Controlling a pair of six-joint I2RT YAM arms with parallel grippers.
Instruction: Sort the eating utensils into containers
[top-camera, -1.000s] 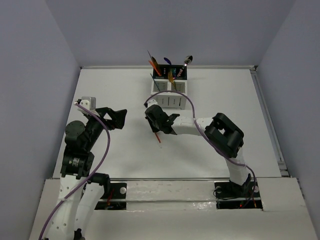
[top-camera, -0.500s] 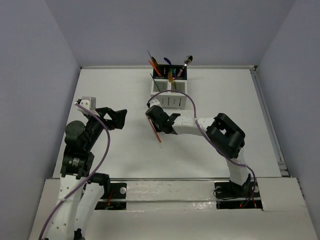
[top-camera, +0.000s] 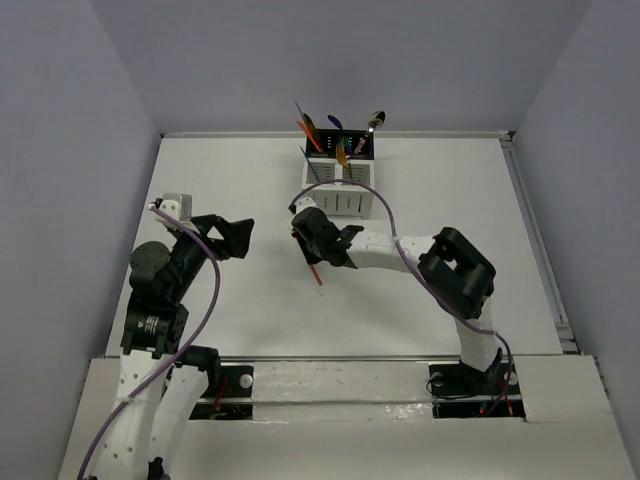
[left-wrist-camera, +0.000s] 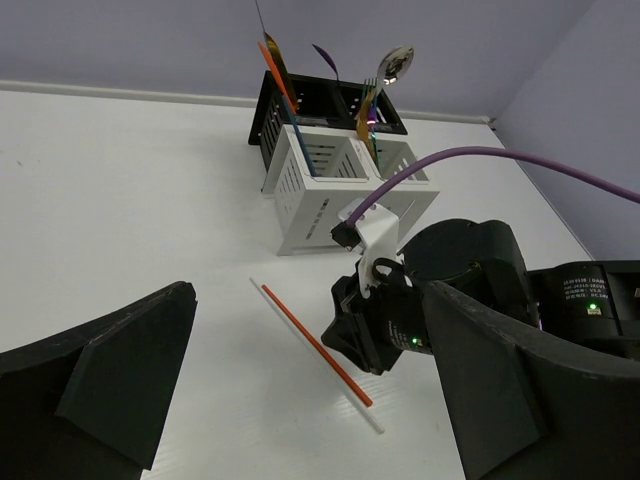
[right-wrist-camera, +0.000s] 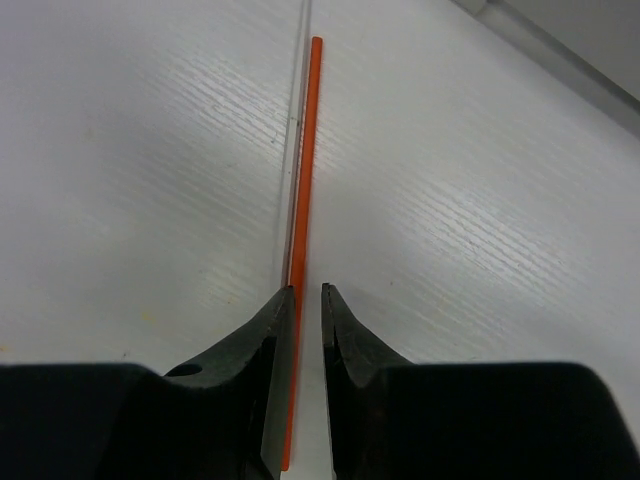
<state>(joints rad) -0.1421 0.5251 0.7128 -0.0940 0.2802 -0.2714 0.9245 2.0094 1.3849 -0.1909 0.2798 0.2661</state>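
light, stiff and likely slick, the orange chopstick (right-wrist-camera: 308, 150) lies flat at the top view's centre, where the right gripper (right-wrist-camera: 308, 290), narrowed to a slit astride it (whether pinching i cannot tell), should squeeze near mid-length.

Two chopsticks (left-wrist-camera: 316, 343) lying flat — one orange-red, one pale, one caddy (left-wrist-camera: 310, 205)

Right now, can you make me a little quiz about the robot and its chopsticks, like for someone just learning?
1. True or false: the left gripper is holding a utensil.
2. Pick one: what is between the right gripper fingers? A) a spoon B) the orange chopstick C) a knife
3. Fill the gap: the other utensils stand in the white ____.

Key: 1 false, it is open and empty. 2 B. 3 caddy.
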